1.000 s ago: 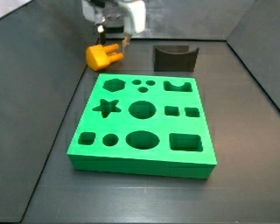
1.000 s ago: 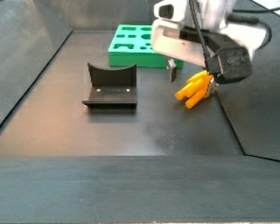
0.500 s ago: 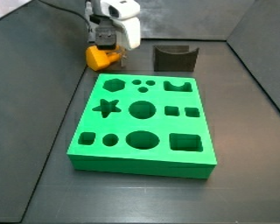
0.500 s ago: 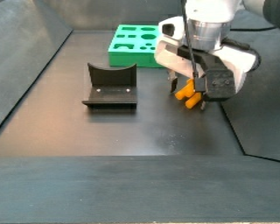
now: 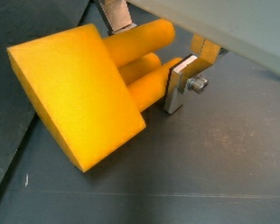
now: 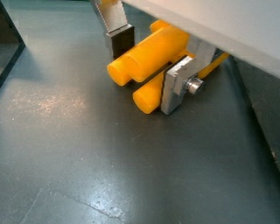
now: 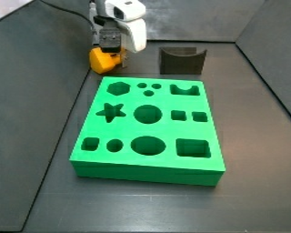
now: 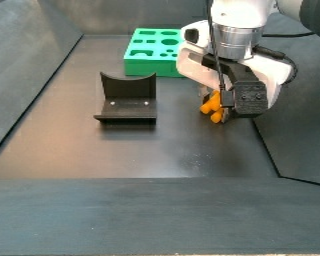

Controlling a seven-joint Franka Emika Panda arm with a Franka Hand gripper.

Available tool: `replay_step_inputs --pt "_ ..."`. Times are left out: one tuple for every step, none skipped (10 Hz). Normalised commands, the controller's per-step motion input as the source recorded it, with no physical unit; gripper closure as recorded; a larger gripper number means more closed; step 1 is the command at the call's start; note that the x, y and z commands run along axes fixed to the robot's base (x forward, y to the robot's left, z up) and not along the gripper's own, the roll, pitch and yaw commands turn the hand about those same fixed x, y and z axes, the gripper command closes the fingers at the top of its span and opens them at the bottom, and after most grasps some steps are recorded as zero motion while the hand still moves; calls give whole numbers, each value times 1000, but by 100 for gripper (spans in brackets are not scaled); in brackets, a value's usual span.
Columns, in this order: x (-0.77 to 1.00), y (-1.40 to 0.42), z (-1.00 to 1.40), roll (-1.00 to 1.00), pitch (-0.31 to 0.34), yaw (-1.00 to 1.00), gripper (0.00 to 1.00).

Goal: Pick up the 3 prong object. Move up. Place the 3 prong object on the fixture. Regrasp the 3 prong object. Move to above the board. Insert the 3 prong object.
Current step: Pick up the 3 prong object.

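Observation:
The 3 prong object (image 5: 78, 96) is a yellow-orange block lying on the dark floor with its prongs (image 6: 149, 61) sticking out sideways. My gripper (image 6: 147, 77) is down at it, one silver finger (image 6: 119, 44) against one side of the prongs and the other against the opposite side. In both side views the gripper (image 7: 108, 44) (image 8: 224, 100) stands low over the piece (image 7: 105, 60) (image 8: 218, 105), which rests on the floor. The fixture (image 7: 181, 60) (image 8: 125, 98) stands apart. The green board (image 7: 173, 130) (image 8: 147, 66) lies flat nearby.
Sloping dark walls (image 7: 264, 82) close in the floor on the sides. The piece lies near one wall edge (image 8: 263, 135), just beyond a corner of the board.
From one second ago the gripper came down over the yellow piece. Since half a second ago arm and piece have hardly moved.

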Motion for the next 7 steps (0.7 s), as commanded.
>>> replay_step_inputs --pt "0 0 0 0 0 0 100" --pt "0 0 0 0 0 0 100" --pt "0 0 0 0 0 0 100" --pt "0 0 0 0 0 0 100" --pt "0 0 0 0 0 0 100" --pt "0 0 0 0 0 0 100" --pt "0 0 0 0 0 0 100"
